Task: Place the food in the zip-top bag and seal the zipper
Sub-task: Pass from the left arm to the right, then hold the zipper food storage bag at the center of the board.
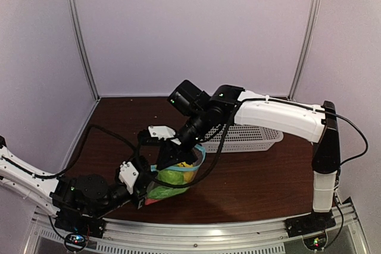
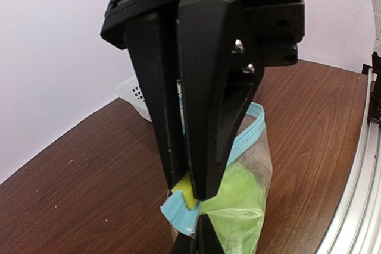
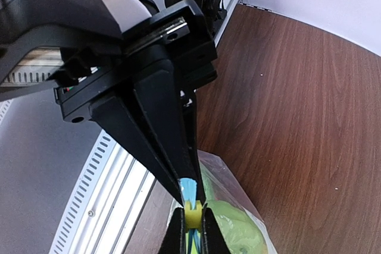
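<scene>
The zip-top bag (image 1: 178,178) stands on the brown table near the front, and the food shows inside it as green (image 1: 171,175), yellow (image 1: 184,163) and red (image 1: 153,199) shapes. My left gripper (image 1: 143,185) is shut on the near end of the bag's teal-blue zipper (image 2: 247,132); its fingertips (image 2: 189,243) pinch the strip from the side. My right gripper (image 1: 172,157) reaches down from above and is shut on the zipper's small yellow slider (image 3: 191,213) right beside the left gripper. A green piece (image 2: 241,197) fills the bag below the strip.
A white perforated basket (image 1: 244,138) stands behind the bag toward the right, and its corner shows in the left wrist view (image 2: 134,90). The metal rail (image 1: 208,230) runs along the table's front edge just in front of my left gripper. Grey walls enclose the table.
</scene>
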